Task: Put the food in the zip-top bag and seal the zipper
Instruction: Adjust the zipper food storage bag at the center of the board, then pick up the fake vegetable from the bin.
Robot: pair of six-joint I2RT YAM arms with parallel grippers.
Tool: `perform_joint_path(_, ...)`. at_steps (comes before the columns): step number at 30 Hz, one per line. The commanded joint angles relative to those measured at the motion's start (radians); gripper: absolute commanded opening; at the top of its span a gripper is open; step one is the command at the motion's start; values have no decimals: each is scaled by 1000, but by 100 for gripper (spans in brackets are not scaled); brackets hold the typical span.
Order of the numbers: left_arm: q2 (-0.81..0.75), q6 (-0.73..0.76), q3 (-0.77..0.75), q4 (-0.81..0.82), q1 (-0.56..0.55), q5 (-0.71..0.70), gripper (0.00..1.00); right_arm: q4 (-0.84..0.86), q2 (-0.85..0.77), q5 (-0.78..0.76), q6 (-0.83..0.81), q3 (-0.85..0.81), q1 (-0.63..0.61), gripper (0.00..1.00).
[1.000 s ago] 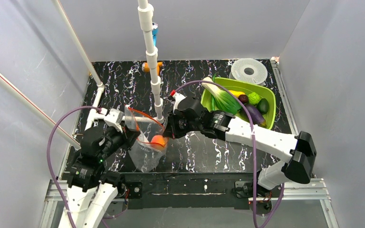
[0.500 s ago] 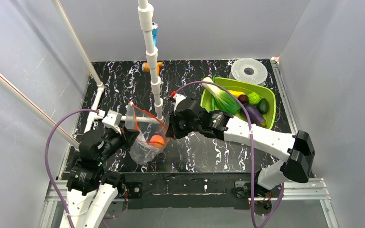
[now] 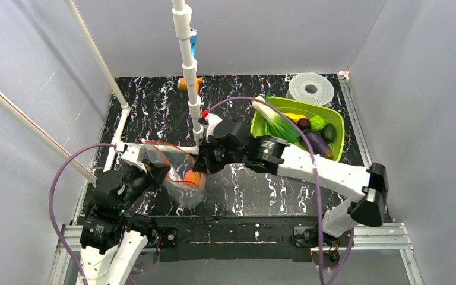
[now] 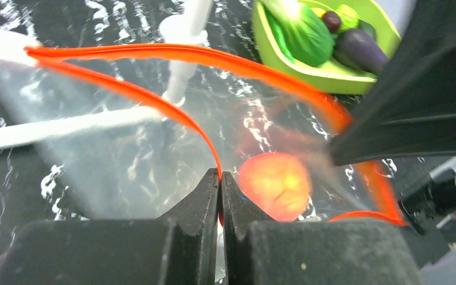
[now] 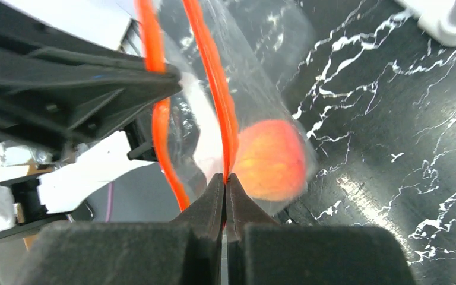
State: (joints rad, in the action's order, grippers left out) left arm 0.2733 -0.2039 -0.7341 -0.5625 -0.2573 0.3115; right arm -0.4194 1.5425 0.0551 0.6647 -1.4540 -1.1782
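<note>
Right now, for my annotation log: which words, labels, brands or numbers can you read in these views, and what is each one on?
No text is legible in any view.
Zip-top bag: a pale patch shows through the plastic, too blurred to read.
Blue object behind the white pipe: too small to read.

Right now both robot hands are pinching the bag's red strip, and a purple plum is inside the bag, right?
Not a plum. The left wrist view shows an orange-red peach inside the bag. The rest holds: the left gripper and the right gripper each pinch the red strip.
</note>
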Motion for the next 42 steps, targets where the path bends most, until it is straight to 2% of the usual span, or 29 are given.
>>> perform_joint_path(1, -14, -116, -67, -126, -1, -211, 0, 30, -119, -49, -27, 16, 5, 1)
perform_joint_path(5, 38, -240, -197, -205, -1, -121, 0, 21, -94, -20, -3, 44, 5, 1)
perform_joint_path(9, 79, -280, -291, -253, -1, -85, 0, 6, -78, -36, -4, 38, 5, 1)
perform_joint_path(16, 109, -199, -197, -255, -1, -119, 0, 29, -76, -31, -14, 55, 5, 1)
perform_joint_path(20, 155, -134, -164, -238, -1, -103, 0, -16, -23, -8, -13, 36, 5, 8)
perform_joint_path(26, 182, -89, -96, -124, -1, -43, 0, -81, -29, -49, -58, 11, 7, 43)
perform_joint_path(29, 198, -52, -64, -84, -1, -25, 0, -93, -77, -100, -68, 38, 27, 53)
perform_joint_path(31, 200, -32, -34, -66, -2, -18, 0, -112, -120, -125, -78, 54, 48, 57)
perform_joint_path(35, 190, -23, -4, -32, 0, -28, 0, -193, -235, -287, -125, 88, 98, 75)
perform_joint_path(38, 195, -21, 11, -8, -1, -38, 0, -198, -338, -335, -160, 158, 189, 82)
perform_joint_path(41, 222, -21, 6, -10, -1, -16, 0, -164, -448, -339, -190, 249, 342, 89)
perform_joint_path(42, 228, -20, 1, -15, -1, -9, 0, -149, -481, -355, -195, 279, 400, 95)
